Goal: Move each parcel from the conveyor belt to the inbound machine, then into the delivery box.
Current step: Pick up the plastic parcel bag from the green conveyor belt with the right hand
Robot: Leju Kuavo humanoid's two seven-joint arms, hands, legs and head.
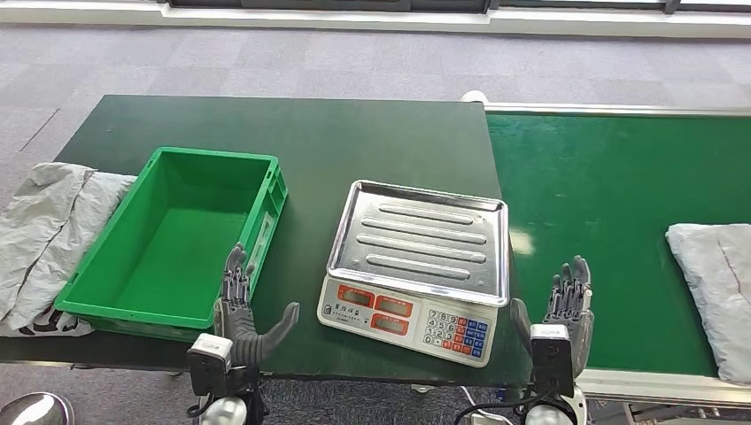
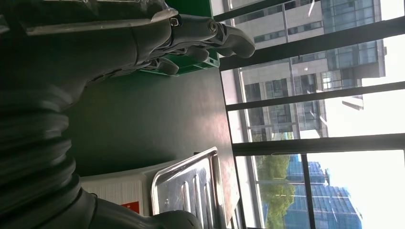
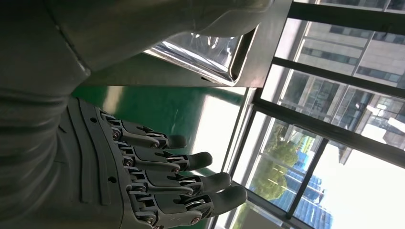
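left hand and right hand: dark grey jointed fingers, thick lighter-grey thumbs, ribbed grey wrist covers, small screws.
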